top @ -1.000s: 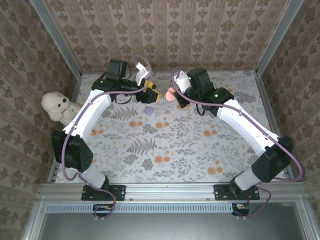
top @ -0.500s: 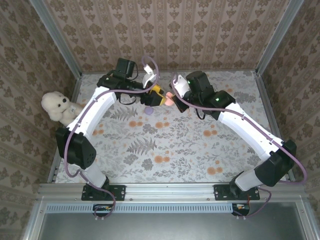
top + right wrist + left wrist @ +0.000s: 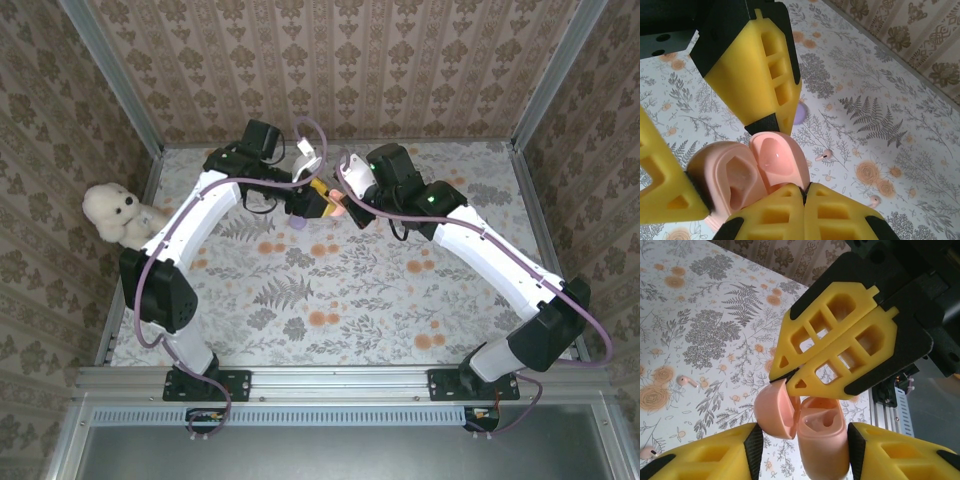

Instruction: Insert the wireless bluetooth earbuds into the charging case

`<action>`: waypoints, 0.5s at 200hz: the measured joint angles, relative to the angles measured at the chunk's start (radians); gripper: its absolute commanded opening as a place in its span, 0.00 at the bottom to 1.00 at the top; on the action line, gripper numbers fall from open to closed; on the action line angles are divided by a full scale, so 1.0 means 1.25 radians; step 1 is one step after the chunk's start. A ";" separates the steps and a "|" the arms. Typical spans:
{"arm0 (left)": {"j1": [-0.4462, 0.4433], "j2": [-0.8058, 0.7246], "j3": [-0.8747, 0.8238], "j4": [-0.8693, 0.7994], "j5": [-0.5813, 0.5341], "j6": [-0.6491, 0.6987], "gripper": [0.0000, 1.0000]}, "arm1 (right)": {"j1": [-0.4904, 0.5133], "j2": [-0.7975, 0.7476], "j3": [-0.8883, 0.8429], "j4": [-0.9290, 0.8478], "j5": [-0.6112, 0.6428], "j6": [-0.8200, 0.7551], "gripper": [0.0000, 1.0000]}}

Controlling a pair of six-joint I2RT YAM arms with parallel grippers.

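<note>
A pink charging case, lid open, hung above the flowered tabletop. The right fingers, pressed together, pinched the lid's edge. The left fingers sat against either side of the case; whether they clamped it could not be told. Two earbuds and a small purple disc lay on the tabletop below the case.

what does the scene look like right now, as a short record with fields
charging case: pink, open, sockets empty, up off the table
lid: hinged back beside the case body
right gripper: shut on the lid's edge
left gripper: fingers either side of the case, firm grip unclear
earbuds: two, the other nearby, both loose on the table
lilac round item: on the table below the grippers
plush toy: at the table's left edge
</note>
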 measured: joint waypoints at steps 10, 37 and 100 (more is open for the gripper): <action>0.000 0.003 0.000 -0.004 0.002 0.001 0.47 | 0.000 0.000 0.001 -0.004 0.002 -0.002 0.00; 0.000 0.005 0.000 -0.014 0.005 0.002 0.45 | 0.001 0.002 0.001 -0.006 0.005 -0.002 0.00; -0.006 0.007 0.006 -0.029 0.005 0.002 0.40 | 0.003 0.003 0.004 -0.006 0.009 -0.002 0.00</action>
